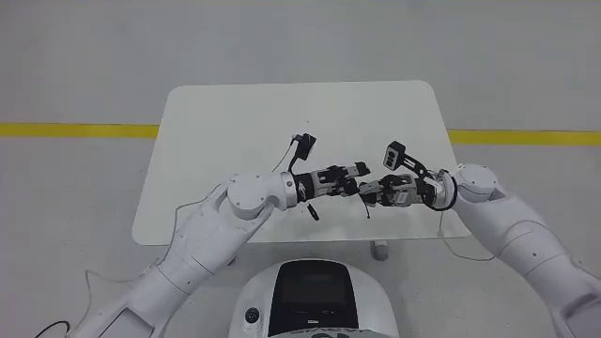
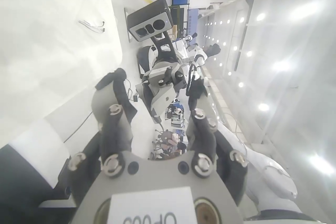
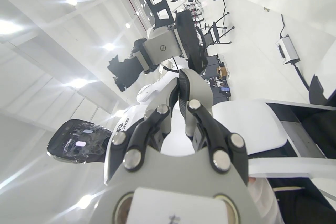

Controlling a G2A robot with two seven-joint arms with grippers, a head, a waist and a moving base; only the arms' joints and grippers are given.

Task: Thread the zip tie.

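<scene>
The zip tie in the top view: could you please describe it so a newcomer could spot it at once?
Start at the white table and go to its near edge, where the left gripper and right gripper meet. The zip tie is the thin dark strip hanging from the right gripper's tip, far slimmer than either gripper.

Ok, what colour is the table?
The table is plain white; the top view shows it best.

Left pincer (image 2: 157, 83) splayed wide — right pincer (image 3: 181, 78) pinched tight — the pair nose to nose.
</scene>
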